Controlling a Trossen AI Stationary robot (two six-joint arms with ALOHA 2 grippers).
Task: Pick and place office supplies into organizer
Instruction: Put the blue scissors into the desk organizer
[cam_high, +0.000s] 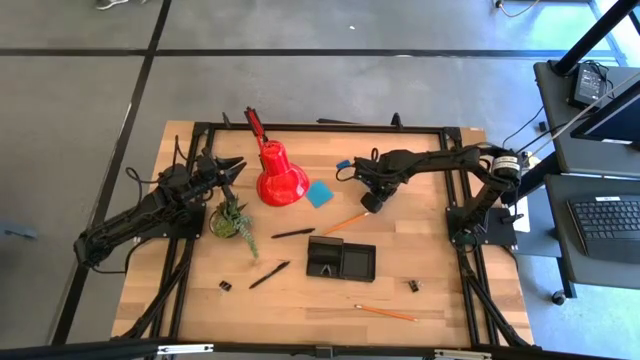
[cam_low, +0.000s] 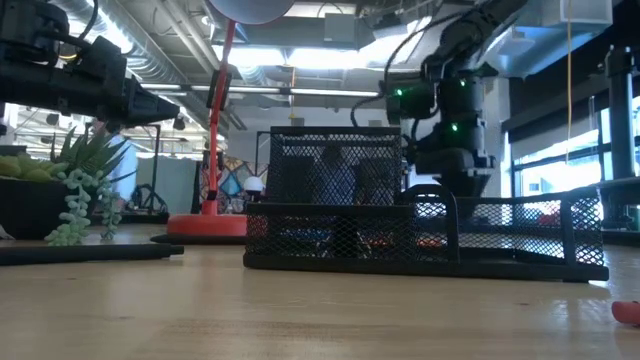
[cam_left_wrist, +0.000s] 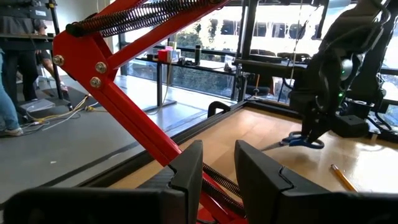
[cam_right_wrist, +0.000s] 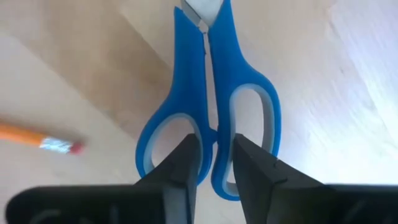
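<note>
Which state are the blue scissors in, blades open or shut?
Shut. In the right wrist view the scissors hang above the table with both handle loops pressed together; the right gripper straddles the inner handle bars.

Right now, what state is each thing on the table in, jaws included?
Scissors: blades shut, held above the table, handles between the right gripper's jaws.
Right gripper: jaws closed around the inner handle bars, scissors lifted.
Left gripper: jaws open, empty, beside the lamp's arm.
Lamp: upright.
Organizer: upright on the table, nothing visible in its compartments.
Pencils: lying loose.
Pens: lying loose.
Note pad: flat.
</note>
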